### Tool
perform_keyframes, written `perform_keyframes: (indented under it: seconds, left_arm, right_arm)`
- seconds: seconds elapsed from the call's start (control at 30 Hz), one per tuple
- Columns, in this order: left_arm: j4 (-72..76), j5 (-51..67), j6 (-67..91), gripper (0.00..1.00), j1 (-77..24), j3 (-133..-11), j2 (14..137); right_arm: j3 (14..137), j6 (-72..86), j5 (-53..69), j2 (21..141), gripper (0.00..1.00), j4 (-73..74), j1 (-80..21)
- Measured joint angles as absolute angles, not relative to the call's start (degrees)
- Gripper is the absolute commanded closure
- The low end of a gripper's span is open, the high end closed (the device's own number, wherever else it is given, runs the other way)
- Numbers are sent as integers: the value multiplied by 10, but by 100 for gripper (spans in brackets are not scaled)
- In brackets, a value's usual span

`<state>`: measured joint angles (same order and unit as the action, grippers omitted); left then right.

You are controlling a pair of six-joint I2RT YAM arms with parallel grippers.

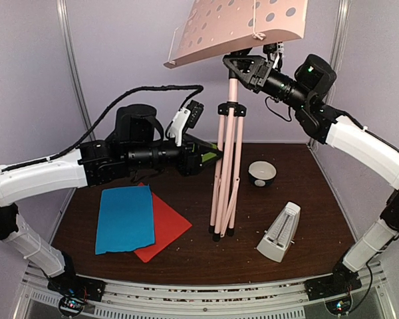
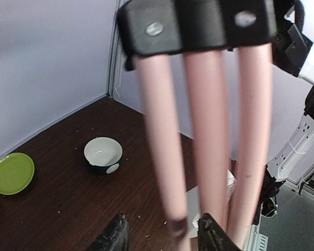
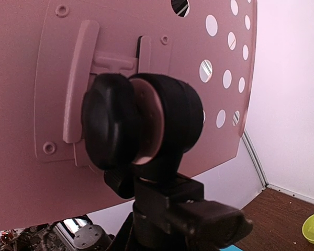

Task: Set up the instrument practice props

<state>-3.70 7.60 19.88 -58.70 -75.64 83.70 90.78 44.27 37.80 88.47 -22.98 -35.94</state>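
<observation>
At table centre: pale pink music stand (image 1: 230, 143) stood upright, long axis vertical, legs nearly together.
Left gripper (image 1: 211, 157): jaws wide, straddling one leg; my nearer arm for the legs.
Right gripper (image 1: 247, 66): by the tilt knob (image 3: 120, 120); I could not tell its opening.

stand desk (image 1: 243, 26): pale pink, smooth, satin sheen, looks plastic
stand legs (image 2: 209, 130): pink tubes, smooth, catching a soft gloss
leg collar (image 2: 199, 23): black plastic, matt
blue sheet (image 1: 125, 218): matt paper
red sheet (image 1: 167, 226): matt paper
metronome (image 1: 279, 232): cream plastic, clear glossy cover
table (image 1: 306, 199): dark wood grain, low sheen
bowl (image 2: 103, 154): glossy glaze
</observation>
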Motion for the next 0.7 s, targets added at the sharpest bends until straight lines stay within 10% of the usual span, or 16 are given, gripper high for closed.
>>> perform_keyframes:
  seconds: [0.47, 0.7]
  left_arm:
    - [-37, 78, 211, 53, -577, -771, 854]
    - [-72, 82, 191, 83, -580, -806, 873]
  right_arm:
    - [908, 454, 372, 877, 100, -240, -370]
    - [908, 439, 366, 877, 100, -238, -373]
